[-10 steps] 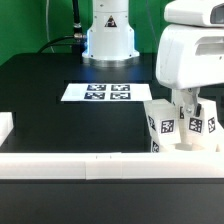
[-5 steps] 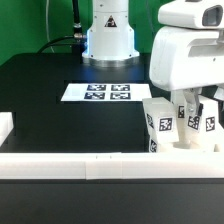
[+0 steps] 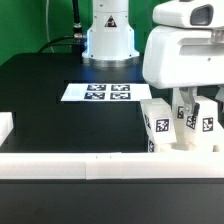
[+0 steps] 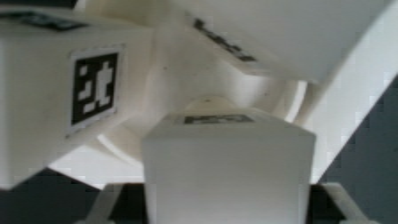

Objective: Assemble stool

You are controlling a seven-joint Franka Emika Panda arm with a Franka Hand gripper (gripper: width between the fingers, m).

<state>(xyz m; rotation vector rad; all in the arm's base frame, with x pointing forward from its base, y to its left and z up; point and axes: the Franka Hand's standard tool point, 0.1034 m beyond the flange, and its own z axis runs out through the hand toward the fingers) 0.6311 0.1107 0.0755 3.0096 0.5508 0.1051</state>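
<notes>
Evenly and brightly lit from above, with soft glare on the black worktop [image 3: 60, 120]. Sharp in the exterior view; blurred and dim close up in the wrist view.

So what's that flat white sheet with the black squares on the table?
The marker board is a thin, flat white rectangle printed with four black-and-white square patterns in two rows. It looks like paper or thin card. It lies flat on the black table, just in front of the arm's white base. Nothing rests on it, and the stool parts sit apart from it.

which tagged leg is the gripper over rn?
The leg at the exterior view's right, directly below the gripper. Of the other two visible legs, one stands on its left side and one behind it.
</notes>
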